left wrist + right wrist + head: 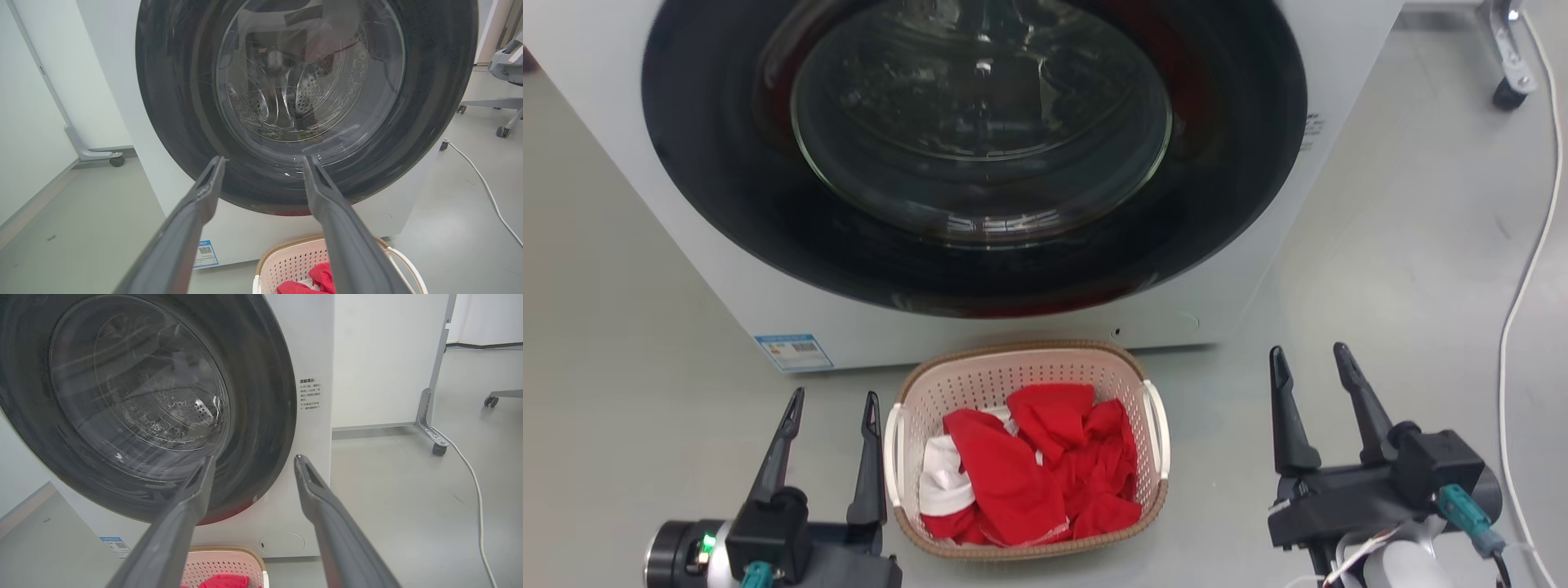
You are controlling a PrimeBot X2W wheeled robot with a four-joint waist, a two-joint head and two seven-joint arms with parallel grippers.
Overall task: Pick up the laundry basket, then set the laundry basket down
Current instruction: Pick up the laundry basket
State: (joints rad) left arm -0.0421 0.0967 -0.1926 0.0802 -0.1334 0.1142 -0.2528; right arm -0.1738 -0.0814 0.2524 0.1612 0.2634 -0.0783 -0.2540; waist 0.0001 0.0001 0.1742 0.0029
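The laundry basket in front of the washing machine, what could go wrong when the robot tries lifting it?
1. The left tool sits right beside the laundry basket, while the right tool stands well off; an uneven grip might tilt it and spill the red clothes.
2. The basket stands close to the washing machine, so a lift could bump its door.
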